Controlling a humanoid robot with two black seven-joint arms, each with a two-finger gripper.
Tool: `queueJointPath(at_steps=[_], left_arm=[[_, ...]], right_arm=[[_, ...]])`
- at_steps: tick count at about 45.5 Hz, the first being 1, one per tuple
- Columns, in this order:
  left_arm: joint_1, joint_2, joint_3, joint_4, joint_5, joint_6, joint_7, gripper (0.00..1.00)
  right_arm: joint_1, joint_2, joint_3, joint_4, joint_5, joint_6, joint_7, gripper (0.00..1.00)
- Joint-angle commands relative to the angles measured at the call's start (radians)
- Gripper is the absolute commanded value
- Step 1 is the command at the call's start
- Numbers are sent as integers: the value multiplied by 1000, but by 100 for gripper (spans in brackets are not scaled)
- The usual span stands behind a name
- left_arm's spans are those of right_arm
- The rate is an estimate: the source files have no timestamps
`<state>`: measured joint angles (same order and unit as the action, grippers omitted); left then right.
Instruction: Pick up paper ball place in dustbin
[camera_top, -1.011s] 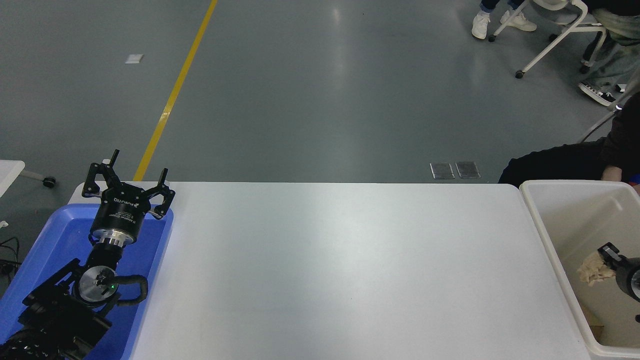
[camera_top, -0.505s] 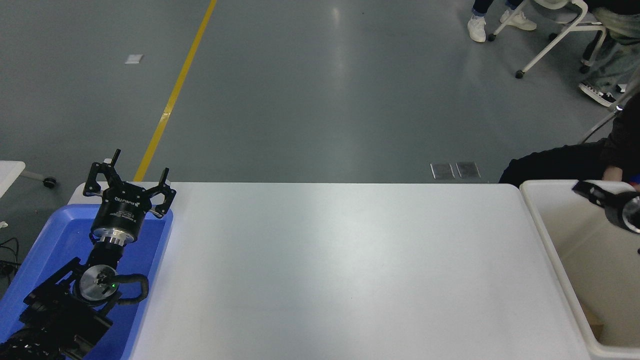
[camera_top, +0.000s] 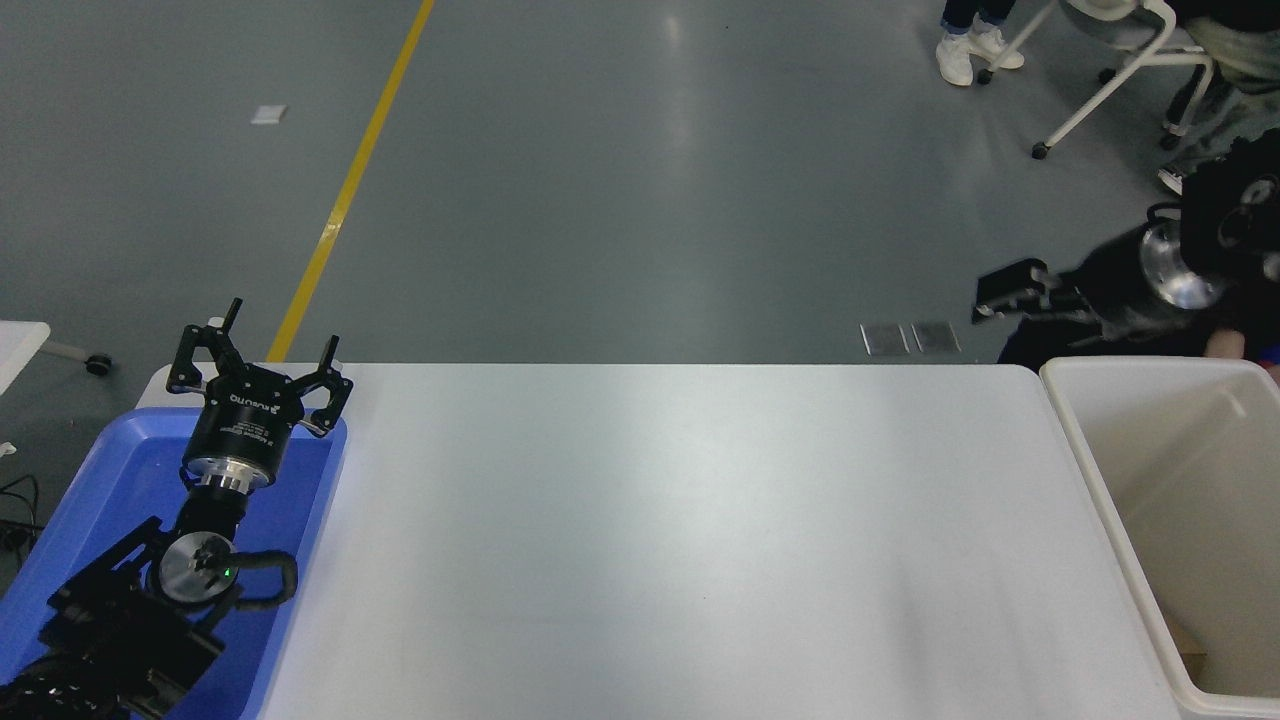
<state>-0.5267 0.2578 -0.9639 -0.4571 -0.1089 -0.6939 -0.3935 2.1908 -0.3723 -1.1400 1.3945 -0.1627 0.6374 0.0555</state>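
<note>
1. Head view: the right gripper (camera_top: 1010, 292) comes in from the right edge, raised over the floor beyond the table's far right corner and pointing left; it is blurred, so I cannot tell whether it is spread or pressed together, and nothing shows in it.
2. The paper ball is not visible anywhere. The off-white dustbin (camera_top: 1095, 470) stands against the table's right end, below and just right of that gripper (the part of its inside that shows holds only a brownish scrap at the bottom edge).
3. The left gripper (camera_top: 258, 372) is parked at the lower left over a blue tray (camera_top: 110, 470), fingers spread, holding nothing.
4. The white table (camera_top: 660, 530) is smooth. Beyond it lie a grey floor, a yellow line (camera_top: 350, 180), two floor plates (camera_top: 910, 339), and a wheeled chair (camera_top: 1110, 70) beside a person's white shoes (camera_top: 968, 55).
</note>
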Motion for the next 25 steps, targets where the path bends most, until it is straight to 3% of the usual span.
queueJointPath(at_steps=[1, 6, 12, 25], left_arm=[[1, 0, -1, 0, 0, 1, -2, 100], [1, 0, -1, 0, -2, 1, -2, 100], [1, 0, -1, 0, 0, 1, -1, 100], [1, 0, -1, 0, -2, 1, -2, 100]], right_arm=[[262, 292, -8, 182, 186, 127, 1, 100], [299, 372, 42, 181, 267, 134, 1, 100], [320, 372, 57, 181, 322, 148, 1, 100], [317, 346, 17, 179, 324, 148, 4, 100]])
